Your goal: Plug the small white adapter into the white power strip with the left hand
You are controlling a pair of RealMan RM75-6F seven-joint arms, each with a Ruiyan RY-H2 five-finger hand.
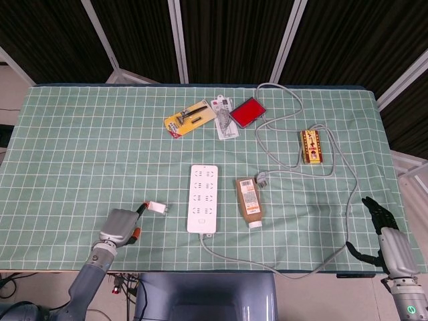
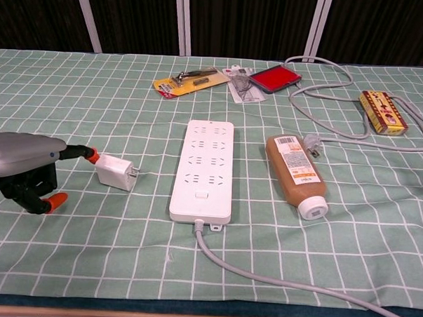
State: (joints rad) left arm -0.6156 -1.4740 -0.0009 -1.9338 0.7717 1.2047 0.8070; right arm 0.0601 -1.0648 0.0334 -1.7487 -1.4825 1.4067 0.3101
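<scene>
The small white adapter [image 1: 157,207] [image 2: 116,172] lies on the green checked cloth just left of the white power strip [image 1: 202,198] [image 2: 203,169], its prongs pointing at the strip. My left hand [image 1: 120,226] [image 2: 25,168] sits low at the near left. One orange-tipped finger [image 2: 90,154] reaches out and touches the adapter's left end; the other fingers curl below and grip nothing. The strip lies flat with its sockets up and its cable leaving the near end. My right hand [image 1: 386,231] hangs off the table's right edge, fingers apart and holding nothing.
A brown bottle [image 1: 249,200] [image 2: 295,173] lies right of the strip. The grey cable [image 1: 348,200] [image 2: 276,281] loops along the front and right. At the back lie a pliers pack [image 1: 190,118], a red case [image 1: 247,112] and a yellow box [image 1: 311,146].
</scene>
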